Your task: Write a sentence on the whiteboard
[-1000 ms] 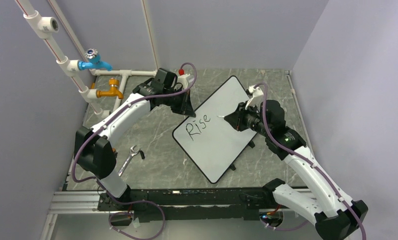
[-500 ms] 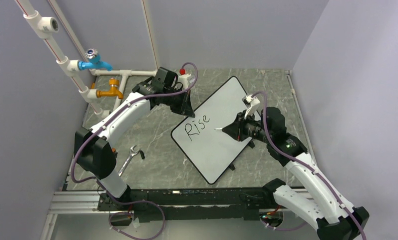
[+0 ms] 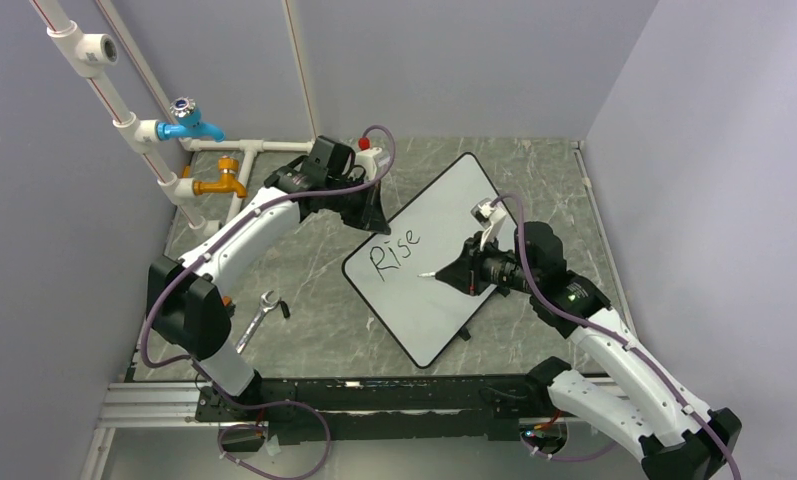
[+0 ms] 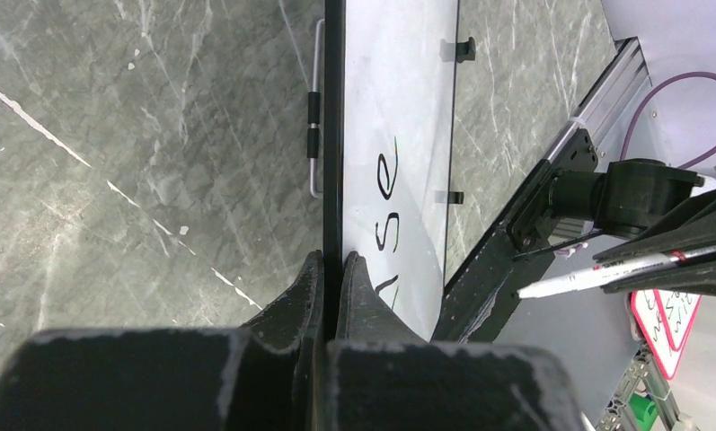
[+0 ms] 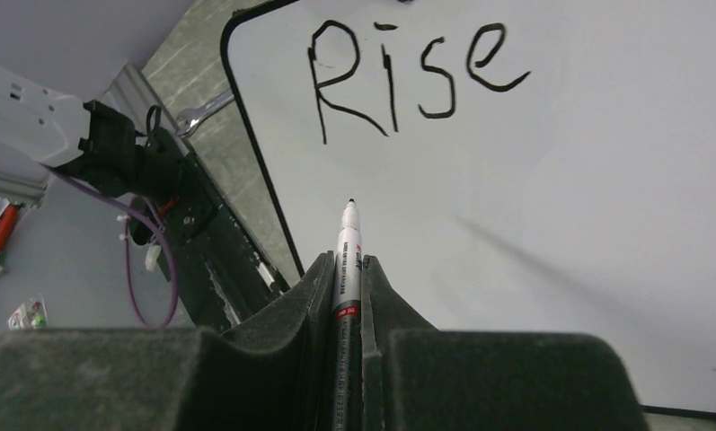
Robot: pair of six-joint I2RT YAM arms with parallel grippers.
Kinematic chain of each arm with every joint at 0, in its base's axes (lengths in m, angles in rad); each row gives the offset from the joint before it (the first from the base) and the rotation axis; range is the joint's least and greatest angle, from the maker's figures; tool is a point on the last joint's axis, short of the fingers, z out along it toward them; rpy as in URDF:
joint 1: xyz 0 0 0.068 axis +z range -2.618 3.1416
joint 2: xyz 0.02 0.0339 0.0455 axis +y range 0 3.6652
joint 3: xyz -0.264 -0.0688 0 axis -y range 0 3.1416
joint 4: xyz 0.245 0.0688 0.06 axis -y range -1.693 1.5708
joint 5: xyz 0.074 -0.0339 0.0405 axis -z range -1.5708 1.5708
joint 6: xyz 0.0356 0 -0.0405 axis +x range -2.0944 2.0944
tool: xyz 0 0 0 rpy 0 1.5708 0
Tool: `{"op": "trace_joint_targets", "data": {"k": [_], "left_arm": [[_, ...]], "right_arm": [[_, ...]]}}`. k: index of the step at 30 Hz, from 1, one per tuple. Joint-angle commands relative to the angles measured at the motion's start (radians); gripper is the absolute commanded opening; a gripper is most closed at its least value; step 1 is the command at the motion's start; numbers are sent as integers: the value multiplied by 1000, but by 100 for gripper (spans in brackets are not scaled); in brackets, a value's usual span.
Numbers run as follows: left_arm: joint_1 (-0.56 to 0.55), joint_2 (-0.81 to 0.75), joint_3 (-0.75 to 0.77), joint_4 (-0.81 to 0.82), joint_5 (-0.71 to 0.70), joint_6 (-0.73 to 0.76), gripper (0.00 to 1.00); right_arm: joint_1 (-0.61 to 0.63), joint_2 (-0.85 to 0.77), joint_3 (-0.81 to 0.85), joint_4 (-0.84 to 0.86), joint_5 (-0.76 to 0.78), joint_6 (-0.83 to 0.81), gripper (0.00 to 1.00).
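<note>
The whiteboard (image 3: 424, 315) lies slantwise on the table (image 3: 314, 290), between the 2 arms. The left gripper (image 4: 331, 269) is pinched narrow on the board's black rim, 1 finger on each side. The right gripper (image 5: 346, 269) is clamped on a marker (image 5: 348, 242), its tip aimed at bare board below the sentence (image 3: 395, 251), of which only 1 word, "Rise", shows. The tip does not touch the board. A wrench (image 3: 260, 314) lies left of the board.

Glossy whiteboard (image 3: 429, 260) — veined stone-look table (image 3: 314, 290)
</note>
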Motion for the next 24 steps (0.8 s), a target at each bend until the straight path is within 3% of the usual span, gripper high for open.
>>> {"op": "trace_joint_targets", "data": {"k": [1,12,24], "left_arm": [[6,-56,-13,61,-102,47,0],[6,-76,-33,74,-131,28,0],[7,-88,-49,91,-134,-5,0]], "right_arm": [[46,-20,-15,56,23,-21,0],[191,-54,-74,97,132,-22,0],[243,-30,-145,234,200,-6,0]]}}
